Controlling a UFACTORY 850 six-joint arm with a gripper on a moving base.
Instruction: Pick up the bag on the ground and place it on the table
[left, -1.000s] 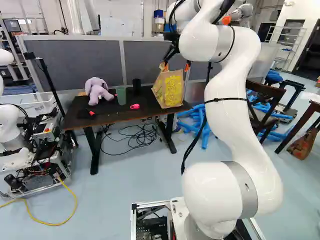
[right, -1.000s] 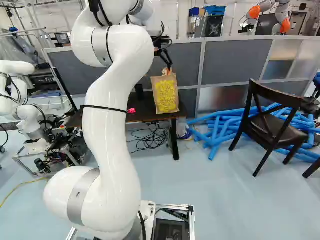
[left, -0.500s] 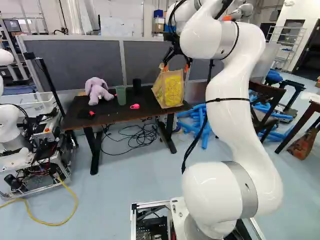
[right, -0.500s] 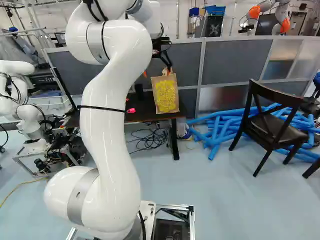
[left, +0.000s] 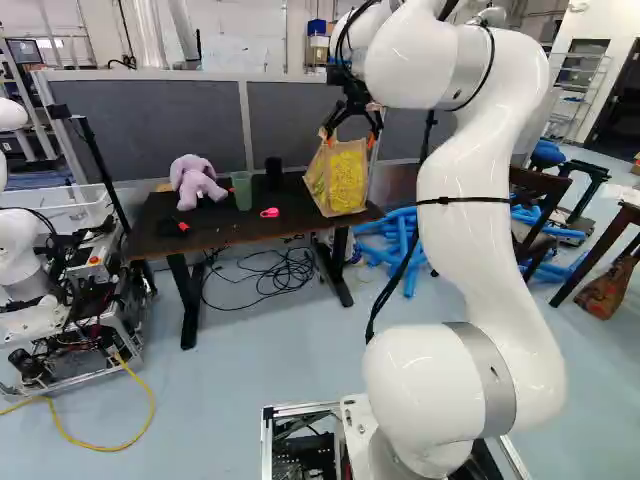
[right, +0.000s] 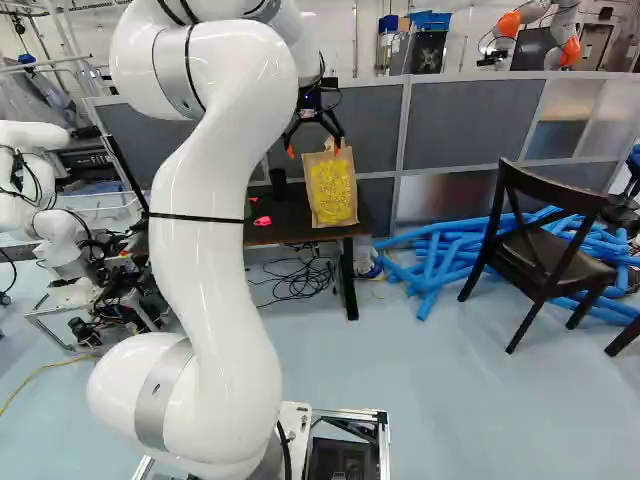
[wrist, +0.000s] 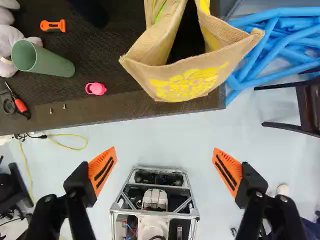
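- The base's metal frame (left: 300, 408) sat nearest, with the white arm (right: 220, 300) rising from it.
- Pale floor (left: 250, 340) stretched from that frame to the bench (left: 222, 235), giving room on the near side.
- At the right of the right base view, a dark chair (right: 565, 265) stood beside a heap of blue tubes (right: 430, 272).
- The gripper (left: 352, 130) was up by the bag's top, its fingers spread wide. In the wrist view its orange pads (wrist: 102, 170) stood well apart, the floor and frame showing between them; it held nothing.
- The bag (wrist: 192, 82) was ahead of those fingers, apart from them in the wrist view.
- It stood upright on the bench, at the right end in the left base view and close to the near edge. Its long axis ran up and down, its mouth gaped upward, and its yellow-printed broad face pointed back toward the base.
- Seen from the wrist, one end of its rim reached out past the bench's end, toward the tubes.
- Along the bench from the bag lay a pink item (wrist: 95, 89); a black cylinder (left: 273, 174), a green cup (left: 242, 192) and a purple plush toy (left: 195, 182) were there too.
- Behind the bench rose a grey partition (right: 470, 122).
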